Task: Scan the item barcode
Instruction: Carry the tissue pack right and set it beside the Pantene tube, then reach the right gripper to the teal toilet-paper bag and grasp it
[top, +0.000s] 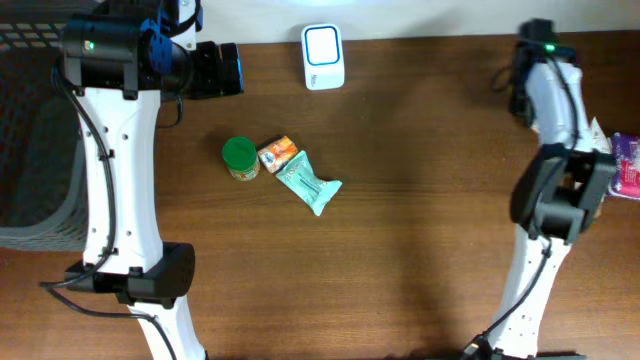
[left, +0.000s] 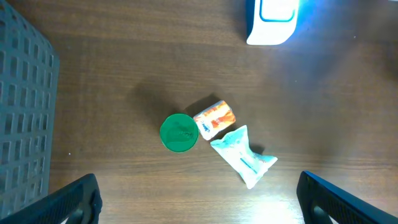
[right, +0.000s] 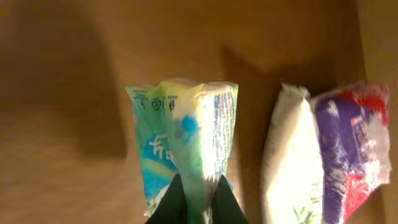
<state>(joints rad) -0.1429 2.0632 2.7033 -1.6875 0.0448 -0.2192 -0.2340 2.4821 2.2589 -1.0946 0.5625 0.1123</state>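
Across the brown table (top: 420, 230) we go, and the big grey basket (top: 30, 150) fills the left edge. The left arm (top: 115, 180) reaches up along that side, and the right arm (top: 545, 220) stands at the far right edge. At the back centre sits the white scanner (top: 323, 55), its blue panel lit. Right gripper (right: 193, 205) now: clamped tight on the bottom edge of a green, blue and yellow packet (right: 186, 137). The packet's crimped end is pinched between the dark fingertips and its body stretches straight out from the claw. Just beside it on the right lies a white and purple bag (right: 336, 155); one bag or two, I can't tell. Packet and scanner are well apart, the packet out at the right side. Left gripper (left: 198, 190) hangs high with its jaws spread wide and nothing between them. Below it sits a close cluster of a teal pouch (top: 312, 185), a green-lidded jar (top: 240, 158) and a small orange pack (top: 277, 152). The pack sits between the jar and the pouch.
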